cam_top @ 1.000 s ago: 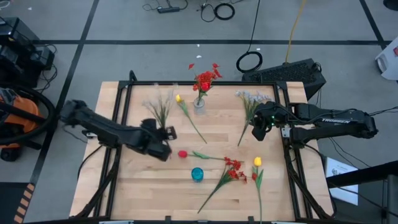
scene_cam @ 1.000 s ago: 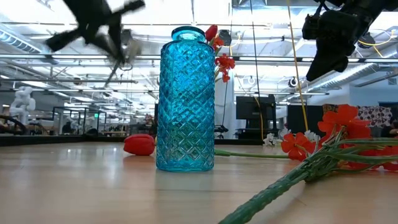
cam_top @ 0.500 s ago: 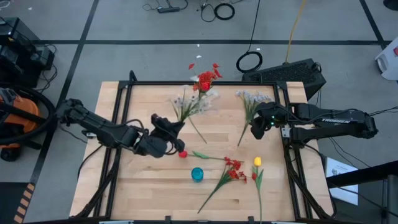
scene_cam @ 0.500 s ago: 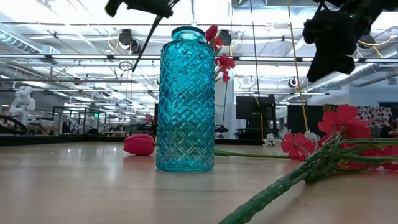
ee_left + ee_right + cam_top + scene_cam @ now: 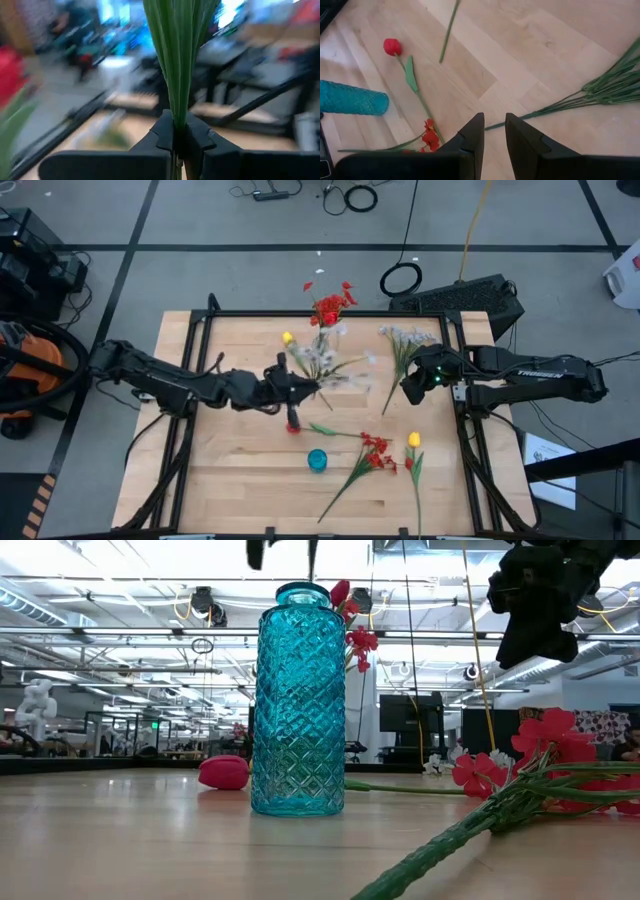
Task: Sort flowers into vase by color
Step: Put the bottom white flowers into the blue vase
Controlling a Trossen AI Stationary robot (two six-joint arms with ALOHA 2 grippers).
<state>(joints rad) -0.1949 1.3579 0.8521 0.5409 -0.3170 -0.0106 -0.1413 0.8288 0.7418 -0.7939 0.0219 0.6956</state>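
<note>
My left gripper [image 5: 300,388] hangs over the table's middle, shut on a pale white-grey spray [image 5: 334,366] whose blurred head points toward the right edge. Its green stalks [image 5: 178,60] rise between the fingers. A clear vase with red blooms [image 5: 326,310] stands at the far middle. The blue vase [image 5: 317,460] stands nearer the front, a red tulip [image 5: 293,425] lying beside it. A yellow bud [image 5: 288,338], a second white spray [image 5: 405,340], a red stem [image 5: 370,455] and a yellow tulip [image 5: 413,442] lie on the wood. My right gripper [image 5: 493,134] waits at the right, narrowly open, holding nothing. My left gripper pinches the spray's bundled green stalks [image 5: 179,131] between its two fingers, at their lower part. The fingers come about level from the table's left side. The spray is lifted clear of the table, its head reaching past the fingers toward the right.
A black frame rail [image 5: 190,370] borders the wooden table. The blue vase [image 5: 298,700] and red tulip [image 5: 224,772] stand close in the low view, with red blooms [image 5: 545,745] lying at the right. Bare wood lies at the near left.
My left gripper has gone up and toward the table's right, staying shut on the spray, and has rolled and tipped to about level. The spray's head has swung from pointing at the far edge round toward the right. My right gripper has rolled a little in place.
</note>
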